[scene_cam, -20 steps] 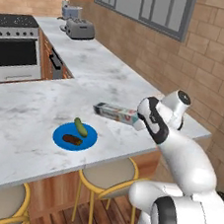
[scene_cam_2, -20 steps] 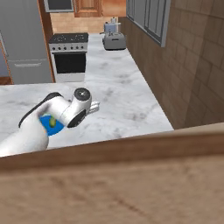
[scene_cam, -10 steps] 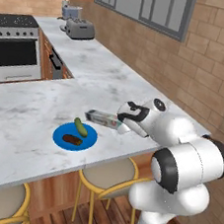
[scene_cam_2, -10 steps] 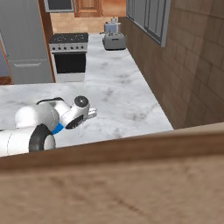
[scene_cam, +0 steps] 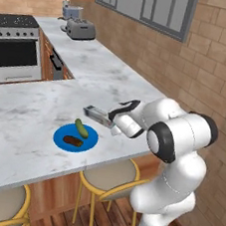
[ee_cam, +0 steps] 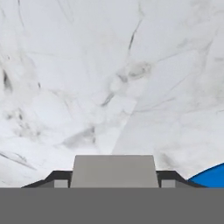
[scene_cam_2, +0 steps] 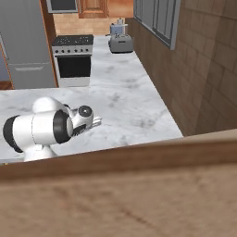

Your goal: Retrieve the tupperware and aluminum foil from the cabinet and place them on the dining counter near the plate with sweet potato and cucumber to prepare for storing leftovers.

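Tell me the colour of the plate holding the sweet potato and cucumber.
Bright blue. The plate shows best in the left base view, on the marble dining counter.

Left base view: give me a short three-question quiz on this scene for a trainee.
1. True or false: the aluminum foil lies on the blue plate.
2. What is on the plate? A) cucumber and sweet potato B) two carrots C) bread and an apple
3. What does the hand grip?

Key: 1 false, it is beside the plate; 2 A; 3 the aluminum foil.
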Controlling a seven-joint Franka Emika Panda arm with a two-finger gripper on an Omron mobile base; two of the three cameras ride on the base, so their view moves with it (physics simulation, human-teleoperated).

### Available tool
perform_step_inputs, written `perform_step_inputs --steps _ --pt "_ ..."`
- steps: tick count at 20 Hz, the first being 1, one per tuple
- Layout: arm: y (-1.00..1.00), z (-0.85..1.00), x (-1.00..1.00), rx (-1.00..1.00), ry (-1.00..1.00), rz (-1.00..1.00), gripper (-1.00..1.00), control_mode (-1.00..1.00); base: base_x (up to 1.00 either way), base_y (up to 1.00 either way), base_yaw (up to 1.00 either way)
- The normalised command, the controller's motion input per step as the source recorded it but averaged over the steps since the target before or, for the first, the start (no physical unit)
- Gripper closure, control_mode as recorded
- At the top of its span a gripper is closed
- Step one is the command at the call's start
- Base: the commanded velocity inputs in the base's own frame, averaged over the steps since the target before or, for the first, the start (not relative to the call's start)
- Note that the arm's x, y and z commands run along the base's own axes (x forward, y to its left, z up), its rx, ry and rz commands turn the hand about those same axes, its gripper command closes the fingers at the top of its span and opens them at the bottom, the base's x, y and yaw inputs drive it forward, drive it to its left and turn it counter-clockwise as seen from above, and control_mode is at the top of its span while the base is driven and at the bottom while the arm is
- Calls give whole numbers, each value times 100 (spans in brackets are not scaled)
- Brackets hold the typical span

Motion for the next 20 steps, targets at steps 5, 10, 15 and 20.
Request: perform_step_inputs --steps 5,10,15,20 --pt "9 61 0 1 0 -2 -100 -100 0 0 0" --pt "-4 100 -3 1 0 -6 -100 -100 0 0 0" --pt "5 100 -28 0 0 0 -100 -100 0 0 0" --pt "4 100 -31 0 4 -3 -100 -100 0 0 0"
